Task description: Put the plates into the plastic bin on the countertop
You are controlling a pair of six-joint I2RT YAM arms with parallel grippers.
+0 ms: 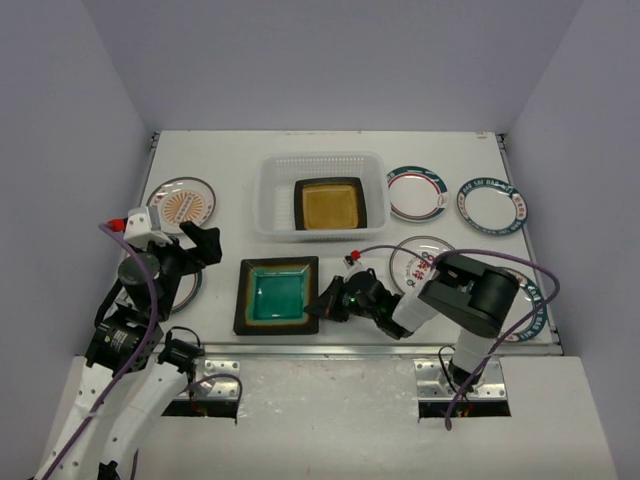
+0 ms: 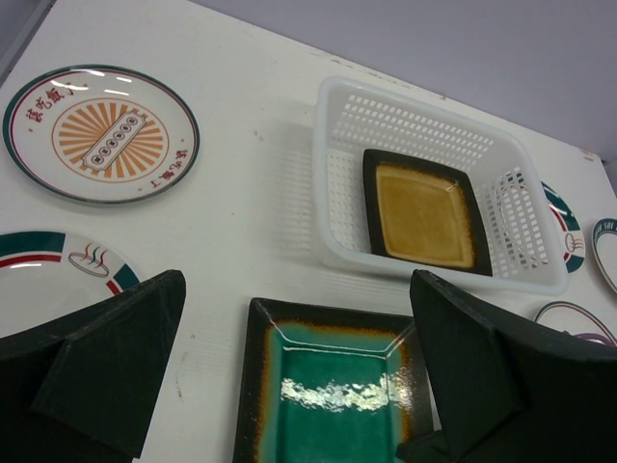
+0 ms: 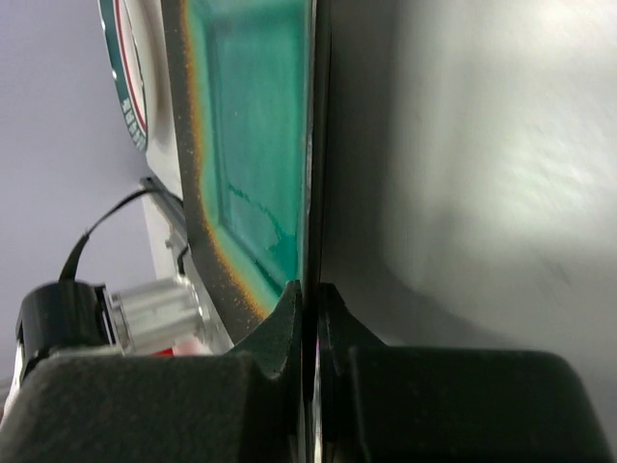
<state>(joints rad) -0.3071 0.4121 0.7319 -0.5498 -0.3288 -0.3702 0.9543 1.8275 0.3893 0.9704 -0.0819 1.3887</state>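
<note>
The countertop (image 1: 340, 145) carries the bin (image 1: 272, 195) at its far middle, and the amber plate (image 1: 330, 204) lies flat inside it. The teal plate (image 1: 277, 295) sits on the countertop just in front of the bin, outside it. Round plates (image 1: 184, 203) lie to either side. The right gripper (image 1: 328, 298) is clenched on the teal plate's right rim. The left gripper (image 1: 203, 243) hangs spread wide, grasping nothing, left of that plate.
</note>
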